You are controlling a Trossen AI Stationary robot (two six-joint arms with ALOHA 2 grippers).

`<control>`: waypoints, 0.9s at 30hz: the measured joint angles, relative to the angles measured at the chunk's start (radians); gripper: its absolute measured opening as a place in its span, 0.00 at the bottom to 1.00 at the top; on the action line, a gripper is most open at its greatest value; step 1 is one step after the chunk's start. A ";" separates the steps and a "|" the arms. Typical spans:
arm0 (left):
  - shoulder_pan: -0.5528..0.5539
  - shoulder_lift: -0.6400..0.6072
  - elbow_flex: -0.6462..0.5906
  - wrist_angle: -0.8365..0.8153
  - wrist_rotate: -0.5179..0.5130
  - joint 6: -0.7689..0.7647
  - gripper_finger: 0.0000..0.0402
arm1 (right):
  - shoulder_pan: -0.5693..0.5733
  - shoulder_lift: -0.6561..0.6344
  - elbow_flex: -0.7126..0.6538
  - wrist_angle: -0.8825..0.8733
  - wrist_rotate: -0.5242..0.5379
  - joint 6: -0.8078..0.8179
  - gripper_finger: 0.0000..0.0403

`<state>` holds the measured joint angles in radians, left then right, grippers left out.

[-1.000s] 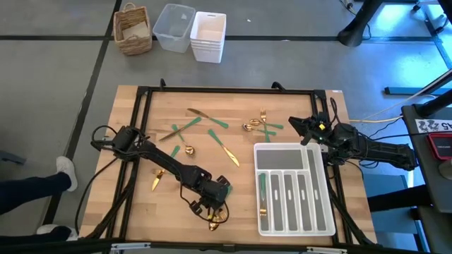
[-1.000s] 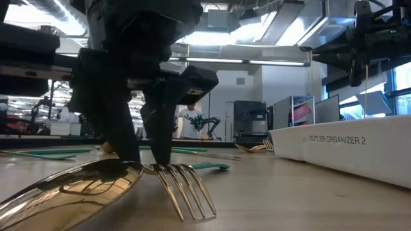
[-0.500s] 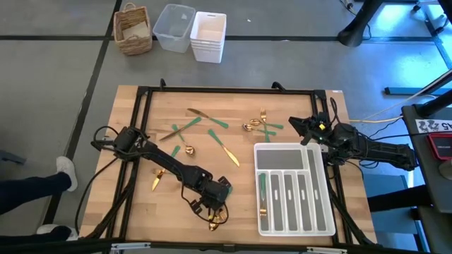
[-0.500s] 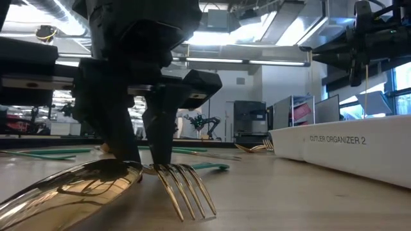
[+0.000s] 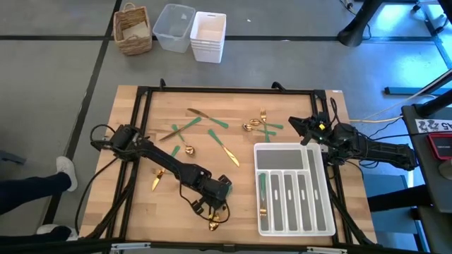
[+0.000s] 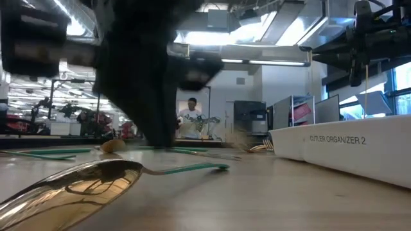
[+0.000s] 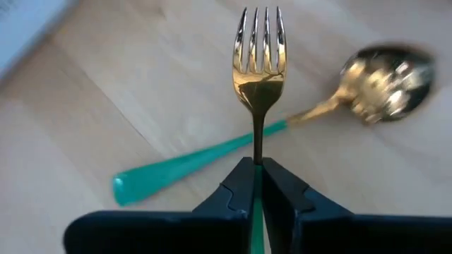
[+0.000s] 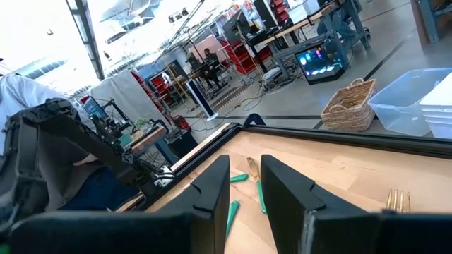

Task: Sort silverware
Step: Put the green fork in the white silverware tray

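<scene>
Black fingers (image 7: 240,194) of the left arm pinch a fork (image 7: 259,77).

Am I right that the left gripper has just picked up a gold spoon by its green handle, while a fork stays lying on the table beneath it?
Not quite: the two are swapped. The left wrist view shows the left gripper shut on the fork, tines pointing away, by its green handle. The gold spoon is the piece lying on the wooden table beneath it; the low view shows it there too.
</scene>
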<state>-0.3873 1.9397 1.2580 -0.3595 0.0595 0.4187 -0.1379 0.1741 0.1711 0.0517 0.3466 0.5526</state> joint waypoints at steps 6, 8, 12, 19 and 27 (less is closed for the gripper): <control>0.038 -0.112 0.001 0.033 -0.041 0.000 0.02 | 0.000 0.000 0.000 0.000 0.000 0.000 0.21; 0.057 -0.133 0.001 0.093 -0.086 0.009 0.01 | 0.000 0.000 0.000 0.000 0.000 0.000 0.21; 0.094 -0.130 0.002 0.299 -0.136 0.125 0.02 | 0.000 0.000 0.000 0.000 0.000 0.000 0.21; 0.138 -0.031 0.003 0.672 -0.142 0.295 0.03 | 0.000 0.000 0.000 0.000 0.004 0.000 0.21; 0.133 0.125 0.050 0.919 -0.128 0.326 0.04 | 0.000 0.000 0.000 -0.001 0.011 -0.001 0.21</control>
<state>-0.2548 2.0649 1.3076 0.5595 -0.0682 0.7444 -0.1379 0.1745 0.1715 0.0510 0.3580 0.5518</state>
